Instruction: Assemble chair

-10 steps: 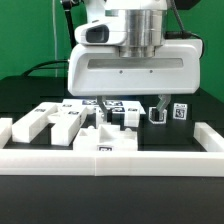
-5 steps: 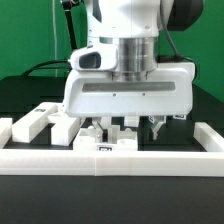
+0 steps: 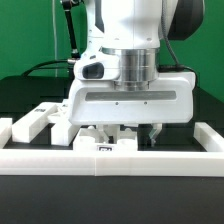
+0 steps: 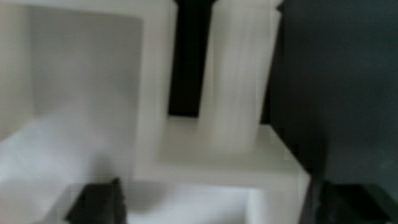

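Chair part, white block with upright post: seen between fingertips of hand, on counter just behind long white rail. Other loose chair parts lying toward exterior view's left.
Hand: fingers set apart on either side of block; contact not resolved, so grip cannot be told.
Risk judged: off-centre closure, block twisted or pushed into neighbouring parts. Slip on lift if only edge is caught.

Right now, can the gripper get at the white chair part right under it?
Likely yes: the gripper sits low over the chair part, fingers on either side, nothing else between.
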Robot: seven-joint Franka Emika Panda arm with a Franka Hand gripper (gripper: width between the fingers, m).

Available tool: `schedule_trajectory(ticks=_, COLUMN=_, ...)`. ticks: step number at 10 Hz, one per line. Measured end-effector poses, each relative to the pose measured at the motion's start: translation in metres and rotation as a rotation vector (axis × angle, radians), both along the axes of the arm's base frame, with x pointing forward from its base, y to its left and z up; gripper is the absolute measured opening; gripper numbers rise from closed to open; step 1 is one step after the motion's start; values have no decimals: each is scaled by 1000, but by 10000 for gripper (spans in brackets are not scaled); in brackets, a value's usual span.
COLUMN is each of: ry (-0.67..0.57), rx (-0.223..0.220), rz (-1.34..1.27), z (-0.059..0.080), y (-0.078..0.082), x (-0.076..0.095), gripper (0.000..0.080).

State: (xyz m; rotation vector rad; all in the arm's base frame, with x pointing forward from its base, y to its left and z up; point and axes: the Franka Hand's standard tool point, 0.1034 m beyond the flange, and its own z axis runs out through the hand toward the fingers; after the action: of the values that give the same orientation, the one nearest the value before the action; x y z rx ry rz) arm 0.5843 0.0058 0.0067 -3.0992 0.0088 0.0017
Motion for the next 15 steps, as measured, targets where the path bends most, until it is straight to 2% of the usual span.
schedule_trajectory(ticks=2, ry=0, rx=0, rz=1, z=0, y=0, x=0, gripper=249)
schedule_trajectory(ticks=3, ry=0, rx=0, rz=1, z=0, y=0, x=0, gripper=77)
schedule_trajectory(ticks=4, ry=0, rx=0, rz=1, z=0, y=0, x=0, gripper=77)
schedule_trajectory(ticks=5, ry=0, rx=0, rz=1, z=0, y=0, x=0, gripper=33)
schedule_trajectory(ticks=11, ry=-1, rx=1, rz=-1, z=0, y=3, x=0, gripper=33)
schedule_trajectory(ticks=15, ry=-4, rx=5, rz=46, z=1, y=41, x=0, gripper=34)
